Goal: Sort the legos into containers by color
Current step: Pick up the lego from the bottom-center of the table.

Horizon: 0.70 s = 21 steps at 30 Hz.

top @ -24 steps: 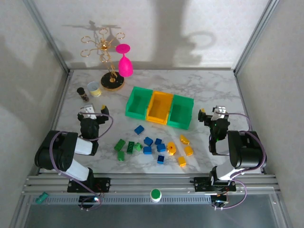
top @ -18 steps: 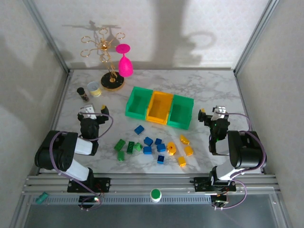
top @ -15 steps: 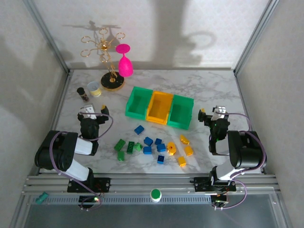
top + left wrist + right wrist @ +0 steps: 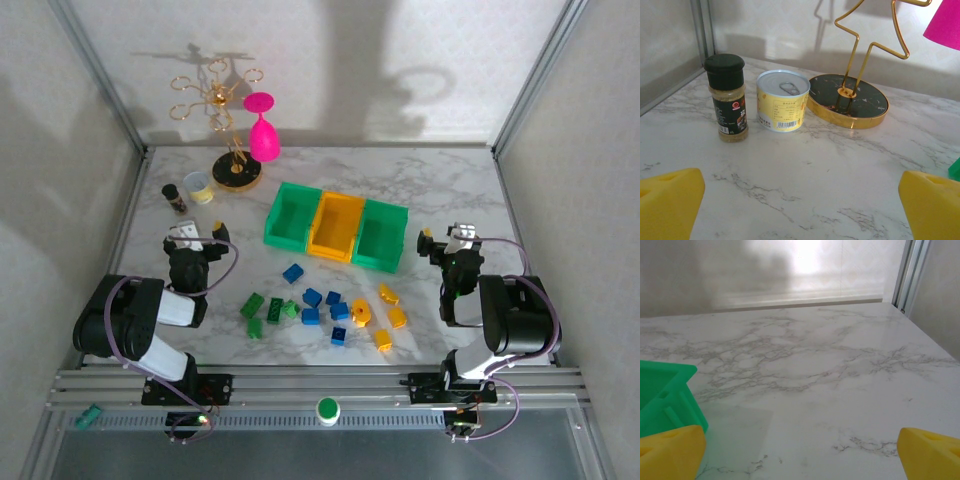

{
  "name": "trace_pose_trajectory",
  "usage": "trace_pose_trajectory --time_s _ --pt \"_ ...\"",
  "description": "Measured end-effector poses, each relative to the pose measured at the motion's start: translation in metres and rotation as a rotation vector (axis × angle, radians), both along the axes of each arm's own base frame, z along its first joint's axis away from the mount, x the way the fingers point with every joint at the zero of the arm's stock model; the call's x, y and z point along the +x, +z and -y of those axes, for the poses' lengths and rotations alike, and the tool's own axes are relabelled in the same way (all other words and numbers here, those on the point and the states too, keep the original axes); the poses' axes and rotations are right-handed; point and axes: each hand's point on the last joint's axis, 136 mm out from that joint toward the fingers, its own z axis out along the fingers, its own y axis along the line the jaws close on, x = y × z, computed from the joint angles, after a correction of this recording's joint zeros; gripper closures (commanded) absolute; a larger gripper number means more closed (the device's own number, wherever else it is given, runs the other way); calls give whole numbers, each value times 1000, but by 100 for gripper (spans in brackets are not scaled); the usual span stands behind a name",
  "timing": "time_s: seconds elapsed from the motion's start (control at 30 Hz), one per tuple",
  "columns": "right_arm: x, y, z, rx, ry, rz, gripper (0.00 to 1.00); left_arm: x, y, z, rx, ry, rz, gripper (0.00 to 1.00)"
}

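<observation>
The legos lie loose on the marble between the arms: blue ones point(image 4: 312, 297) in the middle, green ones point(image 4: 252, 305) to the left, yellow-orange ones point(image 4: 388, 294) to the right. Behind them the containers stand in a row: a green bin point(image 4: 272, 218), a yellow-orange bin point(image 4: 335, 252) and another green bin point(image 4: 376, 262). My left gripper point(image 4: 196, 236) point(image 4: 800, 205) rests left of the pile, open, with bare marble between its yellow pads point(image 4: 670, 200). To the right of the bins my right gripper point(image 4: 447, 238) point(image 4: 800, 452) is open and holds nothing. A green bin corner point(image 4: 665, 395) lies at its left.
A dark-capped spice jar point(image 4: 726, 97) and a small yellow can point(image 4: 782, 106) stand ahead of the left gripper. Beside them is a gold wire stand on a black base point(image 4: 847, 100), with a pink glass point(image 4: 262, 130) hanging from it. Metal frame posts and walls edge the table.
</observation>
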Motion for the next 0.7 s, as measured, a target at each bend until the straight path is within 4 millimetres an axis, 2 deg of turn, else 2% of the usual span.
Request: trace_pose_trajectory --time_s 0.57,0.63,0.7 --pt "3 1 -5 1 30 -12 1 1 -1 2 0 -10 -17 1" --pt "8 10 -8 1 50 -7 1 7 3 6 4 -36 -35 1" --pt "10 29 -9 0 53 33 1 17 21 12 5 -65 -22 1"
